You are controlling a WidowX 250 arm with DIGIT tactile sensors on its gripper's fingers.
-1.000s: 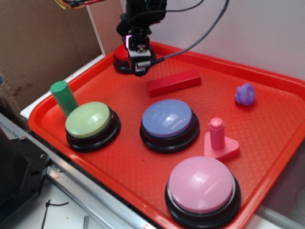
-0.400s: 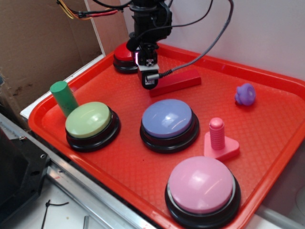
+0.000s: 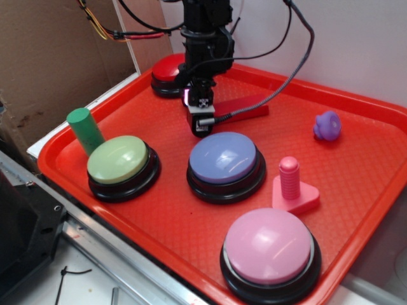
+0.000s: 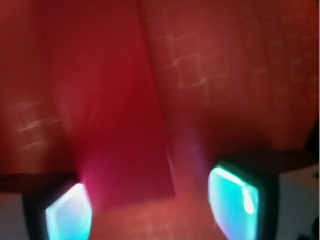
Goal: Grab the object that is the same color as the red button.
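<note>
Gripper hangs low over the red block, jaws spread and empty, straddling one end for a pinch.

Looks like a robotics lab bench. Red plastic tray on a metal-edged table, brown cardboard sheet propped at 10 o'clock, plain white wall at 1 o'clock. Bundle of loose coloured wires hanging at 11 o'clock.
</note>
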